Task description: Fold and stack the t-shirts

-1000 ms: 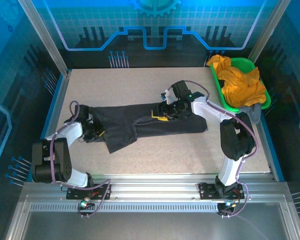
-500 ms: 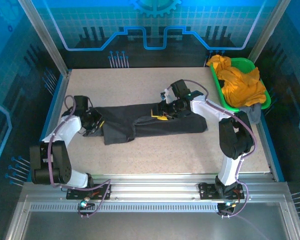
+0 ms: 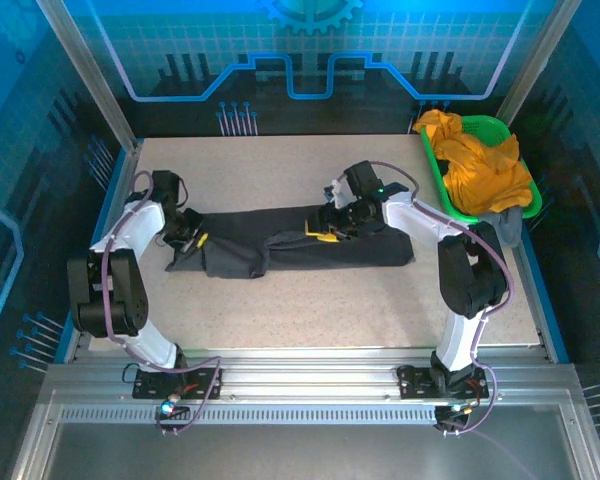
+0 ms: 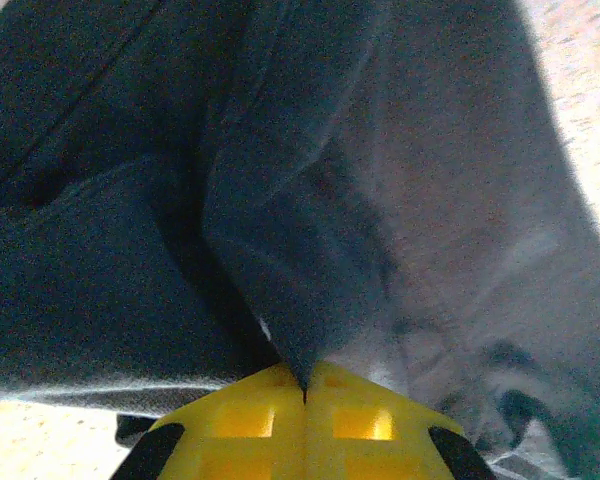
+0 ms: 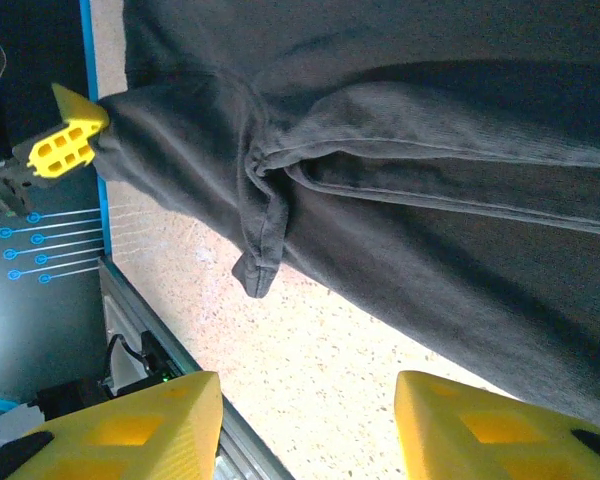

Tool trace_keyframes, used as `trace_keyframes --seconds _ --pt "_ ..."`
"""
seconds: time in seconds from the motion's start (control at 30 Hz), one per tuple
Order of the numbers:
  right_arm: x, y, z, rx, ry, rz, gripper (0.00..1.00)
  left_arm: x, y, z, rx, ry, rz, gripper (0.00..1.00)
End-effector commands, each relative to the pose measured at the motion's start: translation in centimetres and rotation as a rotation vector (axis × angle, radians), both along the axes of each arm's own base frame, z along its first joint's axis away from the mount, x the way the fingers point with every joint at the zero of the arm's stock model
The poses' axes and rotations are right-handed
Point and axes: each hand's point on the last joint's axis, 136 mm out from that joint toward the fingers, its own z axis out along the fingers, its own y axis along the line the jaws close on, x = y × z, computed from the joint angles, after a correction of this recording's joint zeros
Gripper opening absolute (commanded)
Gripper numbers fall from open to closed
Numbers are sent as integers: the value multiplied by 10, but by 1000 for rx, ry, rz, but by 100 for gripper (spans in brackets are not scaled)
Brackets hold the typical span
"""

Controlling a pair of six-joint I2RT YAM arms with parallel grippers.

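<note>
Left fingers [image 4: 245, 420] tight on long, rumpled charcoal t-shirt [image 3: 370, 252]

dark t-shirt [image 3: 365, 250] across the table [image 3: 280, 170], orange shirts [image 3: 480, 172] in green basket [image 3: 490, 122]

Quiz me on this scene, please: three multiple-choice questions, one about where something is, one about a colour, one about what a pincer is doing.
1. Where is the green basket? A. at the table's far right corner; B. at its centre; C. by its near left edge.
2. What colour is the t-shirt lying on the table? A. white; B. red; C. dark charcoal-grey.
3. How is the left pincer? A. wide open; B. shut on the t-shirt's end; C. shut on the basket's rim.
Answers: 1 A, the top view shows it at the far right. 2 C, every view shows dark grey cloth. 3 B, its wrist view shows the yellow fingertips meeting on a cloth fold.
</note>
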Motion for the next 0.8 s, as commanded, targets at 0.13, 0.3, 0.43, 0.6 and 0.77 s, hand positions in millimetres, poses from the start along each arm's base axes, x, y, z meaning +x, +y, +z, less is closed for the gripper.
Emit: trace_keyframes --seconds 0.13,0.3,0.43,0.6,0.77 --pt "-2 -5 9 21 -14 0 50 -50 5 -30 27 142 -55 0" --pt "1 -1 9 29 -8 8 50 -32 20 -54 56 125 -76 6" --pt "1 -1 11 22 -13 14 50 -22 17 -54 31 93 -87 23" --pt "-3 -4 10 16 -14 7 50 -30 11 -42 16 35 -76 33" --pt "-6 -4 8 22 -5 6 50 -32 1 -32 -17 -16 -78 34"
